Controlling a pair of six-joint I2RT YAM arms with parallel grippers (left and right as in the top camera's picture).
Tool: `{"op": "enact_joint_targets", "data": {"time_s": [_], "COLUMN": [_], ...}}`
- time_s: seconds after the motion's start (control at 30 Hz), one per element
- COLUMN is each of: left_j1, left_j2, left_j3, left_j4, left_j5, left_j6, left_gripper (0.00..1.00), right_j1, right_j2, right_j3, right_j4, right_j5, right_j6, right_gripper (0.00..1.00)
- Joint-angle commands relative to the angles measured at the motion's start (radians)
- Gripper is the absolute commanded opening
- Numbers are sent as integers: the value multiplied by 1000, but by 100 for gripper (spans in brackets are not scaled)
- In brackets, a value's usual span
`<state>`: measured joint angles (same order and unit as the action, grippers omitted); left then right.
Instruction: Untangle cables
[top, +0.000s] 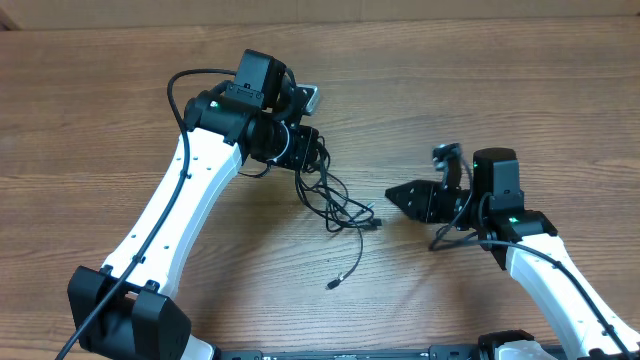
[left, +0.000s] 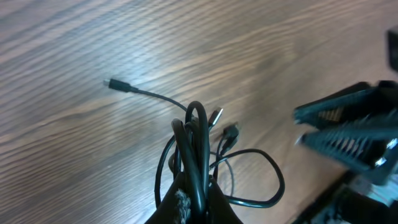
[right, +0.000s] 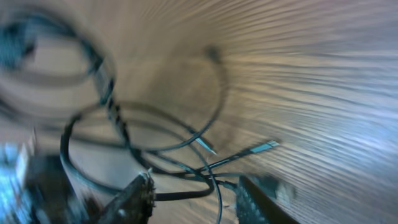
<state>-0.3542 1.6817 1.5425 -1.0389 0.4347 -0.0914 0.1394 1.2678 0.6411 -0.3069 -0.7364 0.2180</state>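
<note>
The cables (top: 328, 200) hang as a loose black bunch over the middle of the table (top: 500, 90). Their upper end is gathered up at 11 o'clock, and their loops spread out toward 5 o'clock. One loose cord (top: 352, 262) trails off toward 6 o'clock and ends in a small plug hanging alone above the wood. In the left wrist view, two silver-tipped plugs (left: 216, 116) sit side by side just past the top of the pinched bundle.

The left gripper (top: 303, 150) has its fingers clamped together on the upper end of the cables, with several strands squeezed between the pads. The rest of the loops hang in the air below it.

At 3 o'clock from the bunch, the right gripper (top: 392, 195) sits low over the wood, just beside the outermost loop and pointing at it. Its fingers (right: 134, 199) are spread apart with nothing between them. The right wrist view is heavily blurred, and cords cross the gap further out in the air
</note>
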Motion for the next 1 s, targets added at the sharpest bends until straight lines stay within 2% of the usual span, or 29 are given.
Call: {"op": "enact_joint_targets", "data": {"time_s": [0.0,0.2,0.27,0.3,0.5,0.53,0.6,0.73,0.97], "left_j1": [-11,-15,-15,-15,-15,-15,-15,-15,-15], "left_j2": [-27,-26,-21,-19,-14,-13,-14,-13,-13], "left_j3": [25,24,24,24,24,24,24,24,24], "left_j4": [6,4,4,4,6,7,6,8,8], "left_j5": [80,79,80,80,71,62,44,45,45], "left_j6": [48,47,47,47,47,47,43,43,43], "left_gripper": [4,4,4,4,4,4,4,4,4], "right_j1": [28,56,73,83,125,124,128,171,331], "right_j2": [-2,-3,-6,-6,-6,-6,-6,-2,112], "right_j3": [6,16,50,80,380,428,502,529,510], "right_j4": [-1,51,20,-21,-360,-396,-458,-527,-581], "right_j5": [-48,-5,62,117,434,428,388,296,346], "right_j6": [-333,-388,-388,-387,-303,-301,-316,-412,-455], "right_gripper": [49,50,42,39,39,40,47,55,55]}}
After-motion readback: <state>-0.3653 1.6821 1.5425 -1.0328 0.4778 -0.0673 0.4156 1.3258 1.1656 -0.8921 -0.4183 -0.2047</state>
